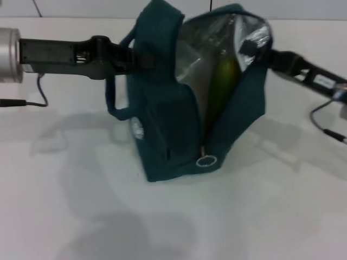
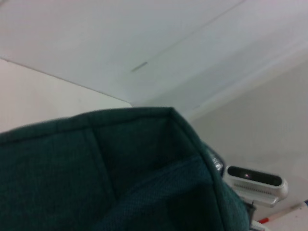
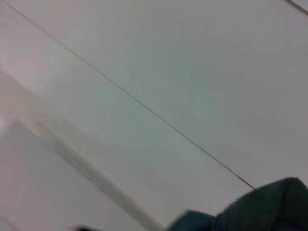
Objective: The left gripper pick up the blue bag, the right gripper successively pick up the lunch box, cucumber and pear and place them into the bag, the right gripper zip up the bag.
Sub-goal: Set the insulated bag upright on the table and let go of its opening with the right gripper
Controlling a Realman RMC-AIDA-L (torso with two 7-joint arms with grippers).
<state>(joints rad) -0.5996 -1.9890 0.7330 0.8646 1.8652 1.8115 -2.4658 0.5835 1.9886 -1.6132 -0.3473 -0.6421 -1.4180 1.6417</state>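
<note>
The blue bag [image 1: 173, 130] stands open in the middle of the table, silver lining showing at its mouth. My left gripper [image 1: 134, 57] comes in from the left and is shut on the bag's upper left edge, by the loop handles. In the left wrist view, the bag's teal fabric [image 2: 96, 183] fills the lower part. A long green shape inside the lining is the cucumber [image 1: 225, 73]. My right gripper [image 1: 246, 51] reaches in from the right, at the bag's top right rim. A corner of the bag [image 3: 269, 207] shows in the right wrist view. The lunch box and the pear are out of view.
The zipper's ring pull [image 1: 206, 161] hangs at the low front end of the bag's opening. A white round logo [image 1: 136, 129] sits on the bag's left side. White table [image 1: 81, 206] spreads around the bag. Cables trail from both arms.
</note>
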